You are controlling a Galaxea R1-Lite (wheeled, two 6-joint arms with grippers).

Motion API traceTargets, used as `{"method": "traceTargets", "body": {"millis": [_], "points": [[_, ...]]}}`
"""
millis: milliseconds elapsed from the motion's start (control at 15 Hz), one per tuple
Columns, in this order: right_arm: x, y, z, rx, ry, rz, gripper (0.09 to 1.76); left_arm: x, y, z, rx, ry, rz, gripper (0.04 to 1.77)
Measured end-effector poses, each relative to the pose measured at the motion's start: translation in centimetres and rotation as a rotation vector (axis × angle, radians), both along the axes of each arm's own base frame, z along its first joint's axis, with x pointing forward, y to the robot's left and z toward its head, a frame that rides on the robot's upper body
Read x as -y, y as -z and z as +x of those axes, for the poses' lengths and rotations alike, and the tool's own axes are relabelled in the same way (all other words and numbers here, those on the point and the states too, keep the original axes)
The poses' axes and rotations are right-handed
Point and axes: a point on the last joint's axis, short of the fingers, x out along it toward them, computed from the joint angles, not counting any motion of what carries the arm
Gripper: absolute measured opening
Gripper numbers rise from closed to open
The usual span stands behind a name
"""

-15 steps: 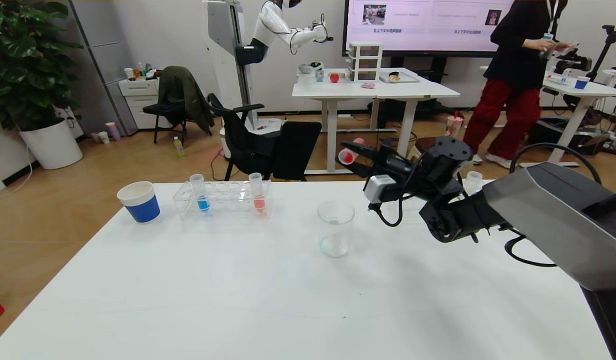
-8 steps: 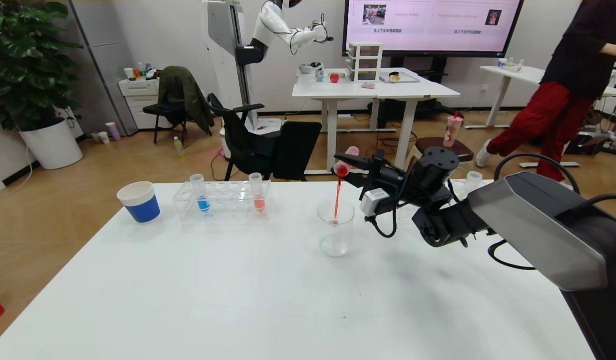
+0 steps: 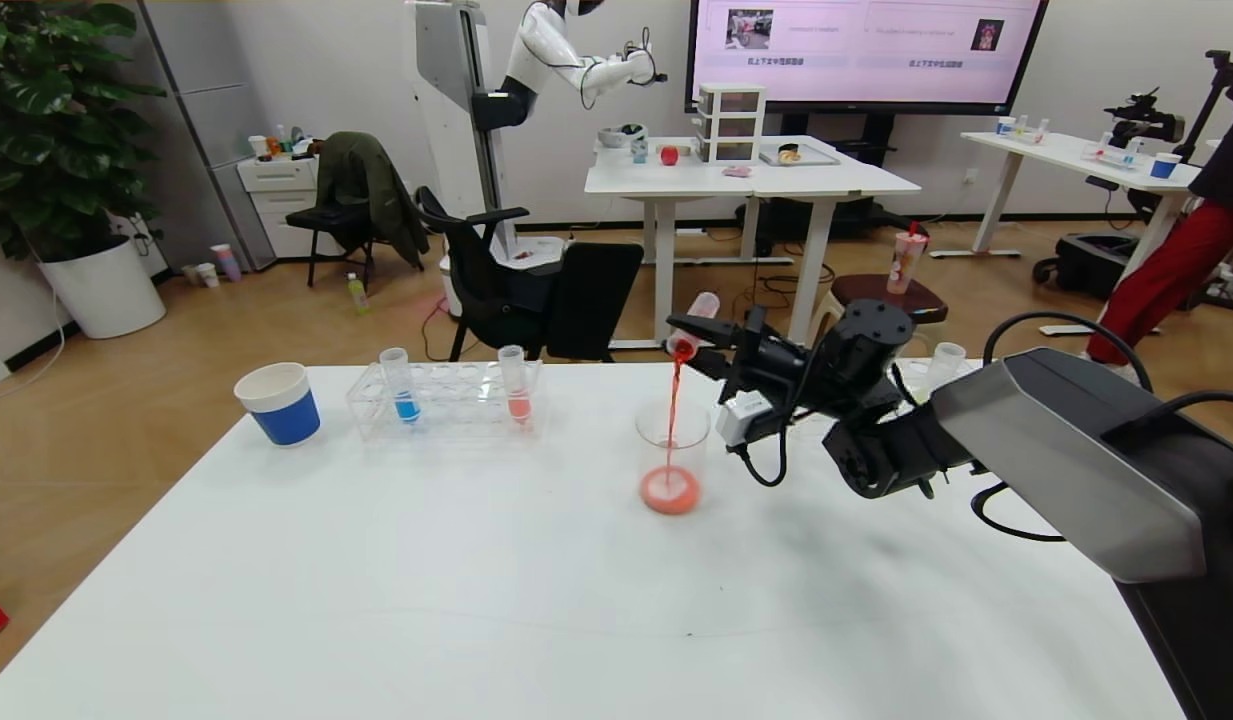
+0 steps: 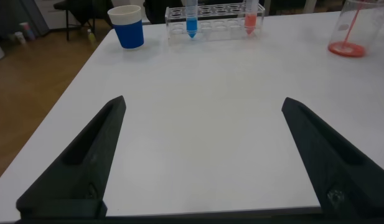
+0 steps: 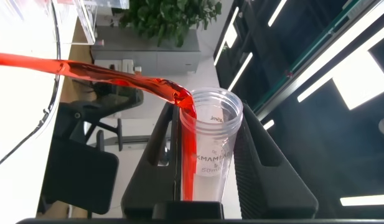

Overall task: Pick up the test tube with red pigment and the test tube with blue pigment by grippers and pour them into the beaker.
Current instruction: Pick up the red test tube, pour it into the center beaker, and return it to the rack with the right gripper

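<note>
Currently right gripper fingers clamp the tipped test tube with red pigment, streaming into the beaker at six o'clock; left gripper fingers apart.

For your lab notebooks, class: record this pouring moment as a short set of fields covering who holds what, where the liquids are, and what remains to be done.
right claw: shut on the test tube with red pigment, tipped over the beaker
pour: red stream falling, red pool in the beaker bottom
left claw: open, low over the table, holding nothing
test tube with blue pigment: upright in the rack
remaining: blue pour
</note>
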Motion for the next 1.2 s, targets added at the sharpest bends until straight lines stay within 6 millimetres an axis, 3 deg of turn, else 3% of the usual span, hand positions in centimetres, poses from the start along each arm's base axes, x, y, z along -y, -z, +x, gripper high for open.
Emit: {"method": "traceTargets", "body": {"millis": [800,1000,1200], "points": [[0.1,1.0,-0.4,0.209,0.052,-0.092,0.50,0.0,0.0,0.0,0.000,0.000,0.000,1.75],[-0.6,0.8,-0.7,0.116,0.034,-0.048,0.50,0.0,0.0,0.0,0.000,0.000,0.000,1.75],[-1.2,-1.9,-1.8,-0.102,0.118,0.233,0.50,0.0,0.0,0.0,0.000,0.000,0.000,1.75]]}}
